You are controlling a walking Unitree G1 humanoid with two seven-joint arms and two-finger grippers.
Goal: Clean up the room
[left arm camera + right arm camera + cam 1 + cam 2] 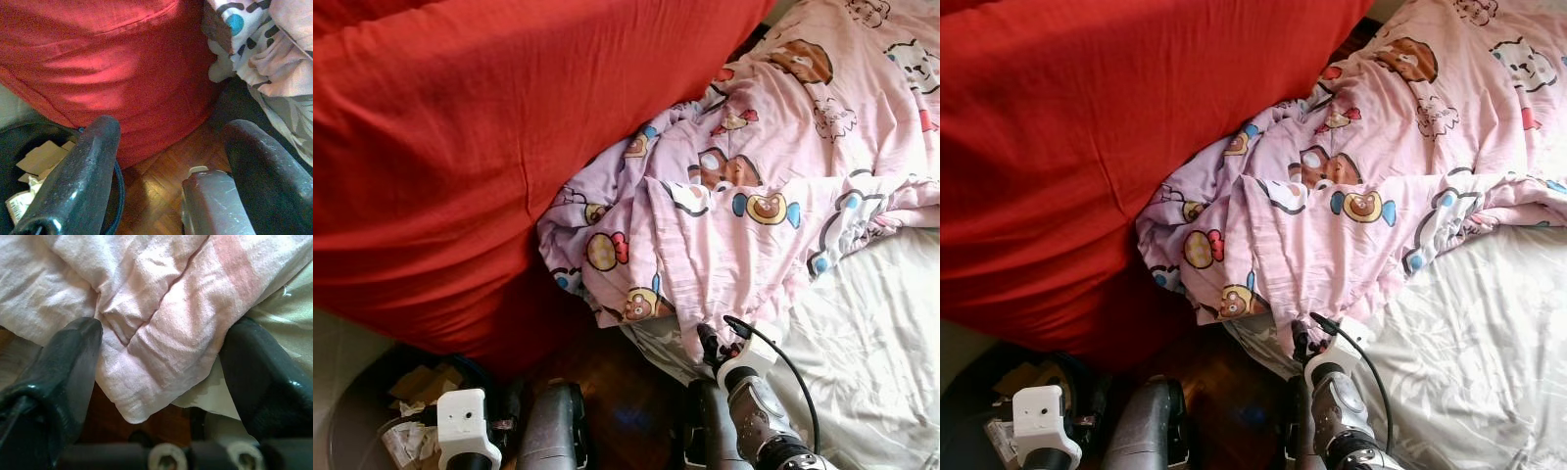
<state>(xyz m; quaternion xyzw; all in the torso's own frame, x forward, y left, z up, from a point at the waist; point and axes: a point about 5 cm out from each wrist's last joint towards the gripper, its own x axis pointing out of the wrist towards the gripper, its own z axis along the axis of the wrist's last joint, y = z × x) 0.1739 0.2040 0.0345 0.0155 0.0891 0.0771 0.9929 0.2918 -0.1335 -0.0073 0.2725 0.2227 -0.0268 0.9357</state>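
Observation:
A pink cartoon-print quilt (pixel 744 196) lies rumpled across the bed, with one corner (pixel 146 382) hanging over the bed's edge above the wooden floor. My right gripper (pixel 166 328) is open, and that hanging corner sits between its spread fingers. In the eye view the right gripper (pixel 710 341) reaches up to the quilt's lower edge. A big red cover (pixel 480 147) bulges on the left, touching the quilt. My left gripper (pixel 171 129) is open and empty, held low facing the red cover (pixel 122 63).
A dark round bin (pixel 357 397) holding cardboard scraps and wrappers stands at the lower left beside my left arm. A pale patterned sheet (pixel 871 333) covers the bed on the right. Dark wooden floor (pixel 626 392) shows between the red cover and the bed.

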